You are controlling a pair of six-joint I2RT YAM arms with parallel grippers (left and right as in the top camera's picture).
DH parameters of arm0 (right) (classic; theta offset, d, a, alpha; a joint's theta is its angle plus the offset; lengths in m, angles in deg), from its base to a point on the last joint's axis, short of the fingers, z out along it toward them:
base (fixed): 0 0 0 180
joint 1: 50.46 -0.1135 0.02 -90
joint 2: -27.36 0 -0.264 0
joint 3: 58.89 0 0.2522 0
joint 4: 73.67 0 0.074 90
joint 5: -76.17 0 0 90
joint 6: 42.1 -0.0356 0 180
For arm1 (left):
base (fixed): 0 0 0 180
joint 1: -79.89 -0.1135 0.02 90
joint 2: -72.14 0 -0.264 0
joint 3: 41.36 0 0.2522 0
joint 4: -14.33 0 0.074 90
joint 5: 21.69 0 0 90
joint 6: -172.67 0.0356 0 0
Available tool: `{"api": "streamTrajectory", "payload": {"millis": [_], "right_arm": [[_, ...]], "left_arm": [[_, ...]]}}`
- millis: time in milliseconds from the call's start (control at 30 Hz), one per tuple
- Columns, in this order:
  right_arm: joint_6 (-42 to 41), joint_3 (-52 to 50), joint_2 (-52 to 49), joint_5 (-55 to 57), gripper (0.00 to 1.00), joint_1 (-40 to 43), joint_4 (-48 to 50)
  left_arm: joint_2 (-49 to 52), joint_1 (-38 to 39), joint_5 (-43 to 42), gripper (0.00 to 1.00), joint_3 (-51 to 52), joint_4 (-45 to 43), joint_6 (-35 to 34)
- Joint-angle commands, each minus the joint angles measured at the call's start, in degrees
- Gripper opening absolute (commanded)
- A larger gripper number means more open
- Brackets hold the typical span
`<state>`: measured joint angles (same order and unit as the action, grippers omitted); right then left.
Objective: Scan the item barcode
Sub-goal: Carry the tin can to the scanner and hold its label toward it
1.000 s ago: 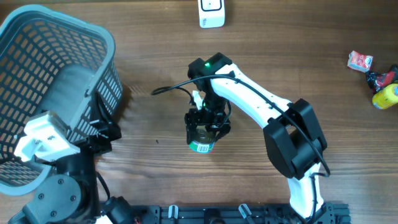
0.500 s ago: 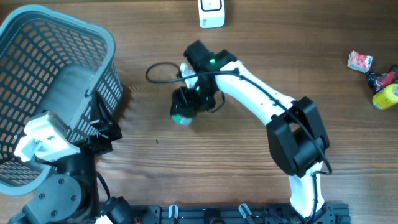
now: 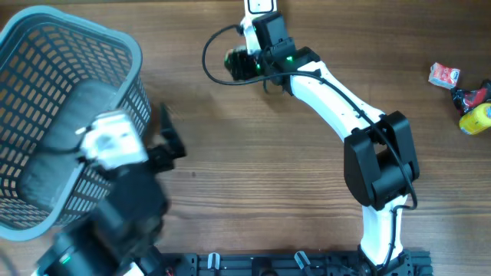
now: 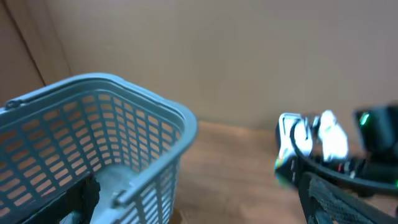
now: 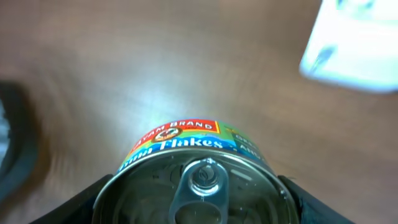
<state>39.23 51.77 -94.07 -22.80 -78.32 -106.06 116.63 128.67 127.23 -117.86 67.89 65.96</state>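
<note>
Your right gripper (image 3: pixel 240 63) is clamped on the can (image 5: pixel 198 179), one finger on each side of its round wall, and the can hangs above the worktop (image 3: pixel 230 184), not touching it. In the right wrist view the lid with the pull ring faces back to the camera, so I judge that the short axis of the can runs roughly along the gripper and the bottom looks forward, away from the wrist.

The relation that matters now is this: the white scanner (image 5: pixel 357 50) lies ahead of the gripper and off to its right side, near but apart from the can. The scanner is blurred and I cannot tell which way its window faces. No barcode shows on the part of the label you can see, so it is probably on a hidden part of the wall or on the bottom. I think you must turn the wrist until that part looks toward the scanner.

Your left gripper (image 3: pixel 169 134) has its fingers wide apart and holds nothing. It is beside the basket (image 3: pixel 130 46), well apart from the can, so the right arm is clearly the nearer one for this step
</note>
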Motion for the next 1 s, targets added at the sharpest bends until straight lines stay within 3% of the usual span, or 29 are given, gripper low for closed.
{"api": "streamTrajectory", "payload": {"millis": [0, 267, 967], "right_arm": [[1.66, 1.03, -0.61, 9.62, 0.59, 0.85, 6.29], [1.86, 1.03, -6.8, 10.67, 0.64, 4.33, 18.43], [5.64, 1.03, -13.46, 10.67, 0.65, 5.92, 46.14]], "left_arm": [[5.64, 0.2, 6.6, 1.0, -0.15, -0.13, -1.25], [13.38, -1.68, 7.06, 1.0, -0.15, -0.09, -11.15], [27.02, -10.21, -5.6, 1.0, -0.15, -1.05, -17.25]]}}
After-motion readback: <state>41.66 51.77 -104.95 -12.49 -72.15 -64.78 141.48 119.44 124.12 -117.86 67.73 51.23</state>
